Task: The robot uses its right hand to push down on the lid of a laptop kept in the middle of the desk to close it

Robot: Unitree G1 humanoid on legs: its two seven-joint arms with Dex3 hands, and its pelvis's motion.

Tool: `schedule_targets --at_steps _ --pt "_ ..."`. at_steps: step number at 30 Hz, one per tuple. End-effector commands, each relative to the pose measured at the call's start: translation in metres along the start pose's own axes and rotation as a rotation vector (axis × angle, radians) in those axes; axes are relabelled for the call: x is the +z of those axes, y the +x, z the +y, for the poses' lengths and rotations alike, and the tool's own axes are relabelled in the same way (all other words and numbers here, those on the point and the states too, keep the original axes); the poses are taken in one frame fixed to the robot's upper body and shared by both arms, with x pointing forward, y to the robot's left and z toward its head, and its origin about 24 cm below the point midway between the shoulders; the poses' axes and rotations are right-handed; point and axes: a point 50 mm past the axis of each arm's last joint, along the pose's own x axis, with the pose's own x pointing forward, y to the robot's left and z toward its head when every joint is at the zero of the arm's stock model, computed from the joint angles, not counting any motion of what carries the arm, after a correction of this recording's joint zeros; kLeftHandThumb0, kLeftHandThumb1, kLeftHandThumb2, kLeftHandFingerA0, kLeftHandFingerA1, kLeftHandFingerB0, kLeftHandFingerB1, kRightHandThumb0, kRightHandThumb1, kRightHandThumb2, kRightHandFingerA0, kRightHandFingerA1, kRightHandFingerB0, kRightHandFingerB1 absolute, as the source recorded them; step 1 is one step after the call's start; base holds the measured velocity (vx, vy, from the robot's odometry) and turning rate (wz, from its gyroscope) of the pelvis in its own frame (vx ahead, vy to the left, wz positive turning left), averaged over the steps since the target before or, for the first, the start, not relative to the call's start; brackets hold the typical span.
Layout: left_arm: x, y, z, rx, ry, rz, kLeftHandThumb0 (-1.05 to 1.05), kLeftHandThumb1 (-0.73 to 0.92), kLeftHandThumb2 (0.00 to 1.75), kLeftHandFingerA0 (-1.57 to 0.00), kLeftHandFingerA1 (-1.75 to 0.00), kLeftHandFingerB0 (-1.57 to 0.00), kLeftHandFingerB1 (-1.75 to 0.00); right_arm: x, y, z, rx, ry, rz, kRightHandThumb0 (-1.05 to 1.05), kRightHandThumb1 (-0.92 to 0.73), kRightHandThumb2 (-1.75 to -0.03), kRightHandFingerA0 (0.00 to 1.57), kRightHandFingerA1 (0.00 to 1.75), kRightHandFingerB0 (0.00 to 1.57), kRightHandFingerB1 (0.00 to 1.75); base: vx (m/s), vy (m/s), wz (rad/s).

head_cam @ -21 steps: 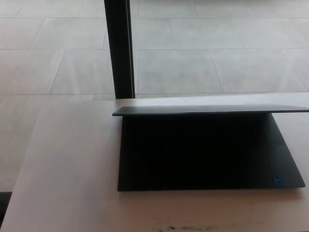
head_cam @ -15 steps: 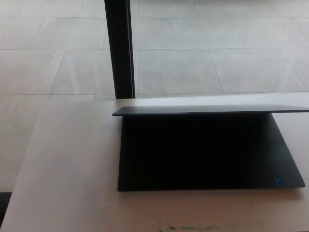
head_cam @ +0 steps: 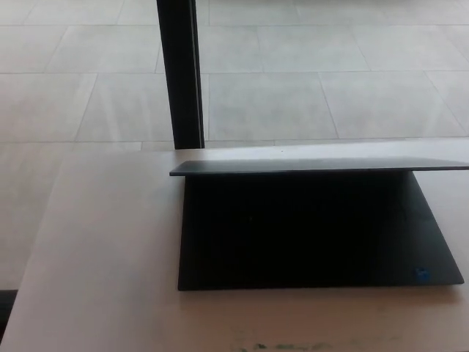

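Here, laptop (head_cam: pixel 315 235) open on desk (head_cam: pixel 110 242), lid (head_cam: pixel 322 168) edge running left-right, nearer the right side. Neither hand in view; state unknowable.

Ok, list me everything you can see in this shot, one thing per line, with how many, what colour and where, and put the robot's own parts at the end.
laptop: one, black, open, on the desk from the middle to the right edge of the picture; its lid shows edge-on above the base.
sticker: one, blue, on the near right corner of the laptop's base.
desk: one, pale off-white, fills the lower half of the picture.
marks: a few, dark greenish, on the desk's near edge in front of the laptop.
post: one, black, upright beyond the desk, left of centre.
floor: pale grey tiles, beyond the desk.
robot's hands: neither is in view.
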Motion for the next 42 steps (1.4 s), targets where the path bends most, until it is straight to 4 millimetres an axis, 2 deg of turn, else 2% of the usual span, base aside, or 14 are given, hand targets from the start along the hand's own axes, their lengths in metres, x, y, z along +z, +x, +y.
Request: schedule_targets --at_steps 1,19,20,21,26,27,29,32,33,34,35,39,40,42 --pt "0.015 -0.002 0.002 -0.068 -0.028 -0.119 -0.89 0.74 1.12 -0.23 -0.52 -0.05 -0.38 0.048 0.014 0.076 0.316 -0.015 -0.12 -0.9 -0.8 -0.81 0.4 0.41 0.33 0.36 0.0 0.0 0.0" --pt "0.019 0.0 0.0 -0.088 -0.011 -0.12 -0.9 0.92 0.69 -0.3 -0.41 -0.17 -0.27 0.048 -0.02 0.243 1.01 -0.406 -0.371 -0.92 -0.92 -0.75 0.31 0.48 0.32 0.36 0.0 0.0 0.0" --pt "0.02 0.001 0.0 -0.087 -0.008 -0.113 -0.87 0.73 1.11 -0.23 -0.52 -0.09 -0.4 0.041 -0.027 0.25 1.056 -0.454 -0.364 -0.88 -0.78 -1.2 0.3 0.58 0.22 0.45 0.0 0.0 0.0" --pt "0.02 0.002 0.0 -0.086 -0.008 -0.11 -0.87 0.74 1.12 -0.24 -0.52 -0.09 -0.41 0.036 -0.031 0.254 1.081 -0.486 -0.366 -0.9 -0.92 -0.73 0.28 0.48 0.3 0.35 0.0 0.0 0.0" --pt "0.019 0.002 -0.001 -0.091 0.002 -0.115 -0.9 0.92 0.67 -0.32 -0.41 -0.19 -0.27 0.021 -0.041 0.262 1.163 -0.621 -0.382 -0.93 -0.91 -0.79 0.24 0.52 0.26 0.35 0.0 0.0 0.0" --pt "0.018 0.001 -0.001 -0.091 0.011 -0.109 -0.86 0.75 1.12 -0.24 -0.52 -0.09 -0.4 0.015 -0.044 0.266 1.185 -0.684 -0.404 -0.91 -0.83 -1.23 0.22 0.58 0.27 0.47 0.0 0.0 0.0" --pt "0.018 0.001 -0.001 -0.095 0.006 -0.115 -0.89 0.92 0.72 -0.29 -0.4 -0.16 -0.27 0.01 -0.044 0.268 1.194 -0.739 -0.428 -0.86 -0.81 -1.22 0.2 0.57 0.31 0.49 0.0 0.0 0.0" --pt "0.018 0.001 -0.003 -0.1 0.004 -0.118 -0.86 0.74 1.11 -0.21 -0.51 -0.07 -0.38 0.003 -0.046 0.27 1.206 -0.811 -0.457 -0.87 -0.92 -0.75 0.25 0.55 0.34 0.37 0.0 0.0 0.0" --pt "0.019 0.002 -0.003 -0.104 -0.007 -0.117 -0.87 0.92 0.72 -0.26 -0.39 -0.13 -0.26 -0.002 -0.047 0.27 1.232 -0.871 -0.474 -0.9 -0.81 -1.23 0.19 0.58 0.3 0.5 0.0 0.0 0.0" --pt "0.02 0.002 -0.003 -0.105 -0.009 -0.121 -0.87 0.92 0.73 -0.27 -0.4 -0.13 -0.26 -0.005 -0.049 0.271 1.245 -0.904 -0.491 -0.91 -0.92 -0.75 0.24 0.54 0.35 0.38 0.0 0.0 0.0" --pt "0.02 0.001 -0.002 -0.105 0.0 -0.124 -0.85 0.75 1.11 -0.22 -0.51 -0.08 -0.38 -0.011 -0.051 0.269 1.265 -0.975 -0.511 -0.91 -0.82 -1.23 0.23 0.58 0.28 0.48 0.0 0.0 0.0" --pt "0.021 0.002 -0.004 -0.111 -0.002 -0.124 -0.88 0.92 0.72 -0.27 -0.4 -0.14 -0.26 -0.029 -0.054 0.264 1.3 -1.131 -0.52 -0.9 -0.82 -1.24 0.21 0.58 0.31 0.5 0.0 0.0 0.0" --pt "0.021 0.003 -0.004 -0.105 0.001 -0.122 -0.88 0.92 0.71 -0.28 -0.4 -0.15 -0.27 -0.033 -0.054 0.263 1.302 -1.147 -0.518 -0.91 -0.92 -0.75 0.25 0.56 0.36 0.38 0.0 0.0 0.0" --pt "0.02 0.003 -0.003 -0.1 0.025 -0.112 -0.88 0.77 1.13 -0.23 -0.51 -0.09 -0.4 -0.046 -0.056 0.255 1.317 -1.189 -0.489 -0.92 -0.92 -0.8 0.28 0.58 0.41 0.39 0.0 0.0 0.0"
